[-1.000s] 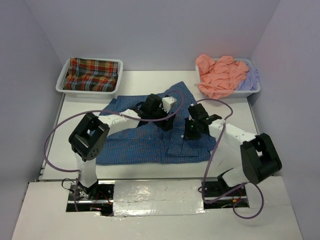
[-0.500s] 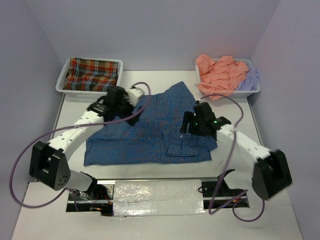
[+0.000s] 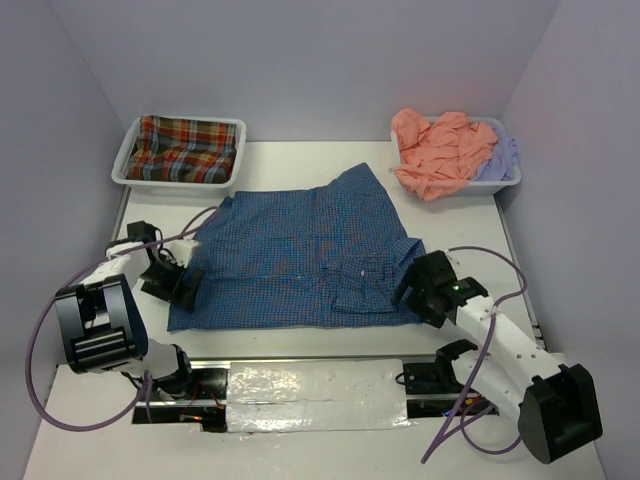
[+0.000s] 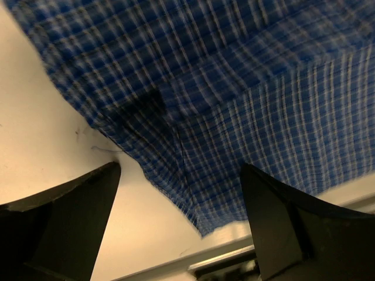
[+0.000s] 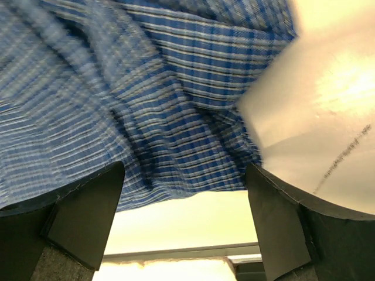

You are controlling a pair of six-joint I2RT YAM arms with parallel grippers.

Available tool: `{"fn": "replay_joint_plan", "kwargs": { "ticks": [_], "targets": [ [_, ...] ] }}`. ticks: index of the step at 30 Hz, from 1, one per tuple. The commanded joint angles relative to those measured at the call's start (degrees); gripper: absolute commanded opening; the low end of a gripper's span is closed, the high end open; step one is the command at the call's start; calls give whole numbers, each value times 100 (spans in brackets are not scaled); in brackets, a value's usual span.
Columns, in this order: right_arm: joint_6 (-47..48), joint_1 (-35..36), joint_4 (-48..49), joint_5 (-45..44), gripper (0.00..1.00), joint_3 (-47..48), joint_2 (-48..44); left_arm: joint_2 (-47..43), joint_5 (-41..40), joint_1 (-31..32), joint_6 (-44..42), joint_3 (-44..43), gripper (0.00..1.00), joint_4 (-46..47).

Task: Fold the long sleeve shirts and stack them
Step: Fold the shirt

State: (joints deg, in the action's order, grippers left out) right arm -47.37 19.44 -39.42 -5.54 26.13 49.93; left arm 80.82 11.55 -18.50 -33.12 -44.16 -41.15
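Note:
A blue checked shirt [image 3: 300, 260] lies partly folded in the middle of the table, a sleeve sticking out toward the back right. My left gripper [image 3: 172, 278] stands open at the shirt's near left corner [image 4: 193, 193], with nothing between its fingers. At the near right corner [image 5: 193, 170] my right gripper [image 3: 413, 295] is open too and holds nothing. A red-green plaid shirt [image 3: 185, 150] lies in the back left tray [image 3: 122, 172]. Salmon orange [image 3: 440, 150] and pale lavender [image 3: 500, 155] shirts are heaped in the back right tray [image 3: 505, 185].
Purple cables [image 3: 40, 340] loop from both arms over the table's near side. A raised strip with silver tape [image 3: 315, 395] runs along the near edge between the arm bases. Lavender walls close in the table at left, right and back.
Both arms have drawn back from over the shirt's middle to its near corners. The right gripper has opened and the shirt now lies flatter.

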Motion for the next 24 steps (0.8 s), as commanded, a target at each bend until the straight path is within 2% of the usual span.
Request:
{"fn": "replay_joint_plan", "kwargs": {
  "ticks": [1, 3, 5, 6, 9, 10, 12, 13, 14, 15, 16, 20, 24],
  "targets": [
    [-369, -46, 110, -307, 90, 32, 244, 197, 557, -48, -361, 74, 99, 71],
    [-491, -63, 206, -421, 89, -29, 463, 285, 646, -48, -388, 118, 99, 142],
    [-396, -72, 512, -142, 85, -125, 535, 373, 577, -48, -414, 267, 97, 300],
    [-421, -90, 749, -36, 82, -239, 605, 382, 542, -48, -484, 320, 93, 344],
    [-422, -98, 1058, 289, 62, -372, 719, 347, 541, -92, -686, 592, 74, 336],
    [-387, -98, 1094, 491, 47, -389, 728, 260, 515, -118, -713, 619, 61, 344],
    [-369, -90, 1060, 528, 30, -389, 641, 119, 558, -171, -809, 663, 49, 300],
    [-352, -98, 1016, 519, 7, -389, 580, -29, 594, -171, -853, 663, 36, 265],
    [-369, -107, 937, 528, 0, -389, 492, -109, 655, -163, -958, 663, 28, 221],
    [-378, -107, 701, 502, 0, -381, 274, -171, 777, -163, -1029, 637, 18, 99],
    [-395, -90, 568, 475, 0, -372, 141, -302, 822, -171, -1064, 628, 0, 37],
    [-666, -20, -370, 405, 0, -284, -1016, -829, 1024, -171, -1529, 549, 0, -769],
    [-1036, 86, -1259, 326, 0, -82, -2222, -1750, 955, -180, -1908, 540, 0, -1299]
  ]
}}
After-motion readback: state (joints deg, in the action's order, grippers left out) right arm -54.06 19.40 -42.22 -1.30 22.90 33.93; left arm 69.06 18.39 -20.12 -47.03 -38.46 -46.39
